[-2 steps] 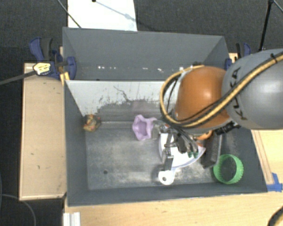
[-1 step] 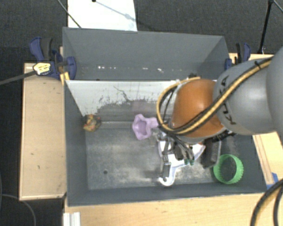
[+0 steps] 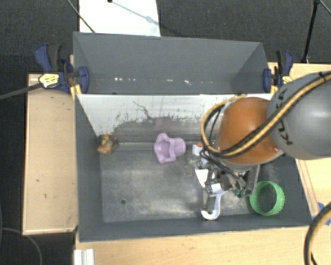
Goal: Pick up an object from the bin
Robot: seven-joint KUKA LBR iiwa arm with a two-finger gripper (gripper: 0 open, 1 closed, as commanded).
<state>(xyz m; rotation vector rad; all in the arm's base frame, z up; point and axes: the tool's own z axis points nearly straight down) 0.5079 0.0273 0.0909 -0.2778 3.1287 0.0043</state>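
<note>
A KUKA arm's end effector (image 3: 211, 199) hangs low over the front right of the grey metal bin (image 3: 149, 228), close to the near wall, just left of a green plastic ring (image 3: 266, 197) lying flat on the floor. The ring is the nearest loose thing and so the likeliest candidate for the pick. Whether the end effector is apart or together cannot be told, as the wrist's orange cover (image 3: 244, 132) and looping cables crowd the view from above. Nothing can be made out in its grip. A pale curved piece (image 3: 211, 213) at its tip may be tool or loose thing. Farther back, a lilac lump of soft-looking shape (image 3: 168, 147) sits mid-bin, well apart. A small brownish thing (image 3: 106, 143) rests at the foot of the far wall's slope, where loose things would tend to settle.
</note>
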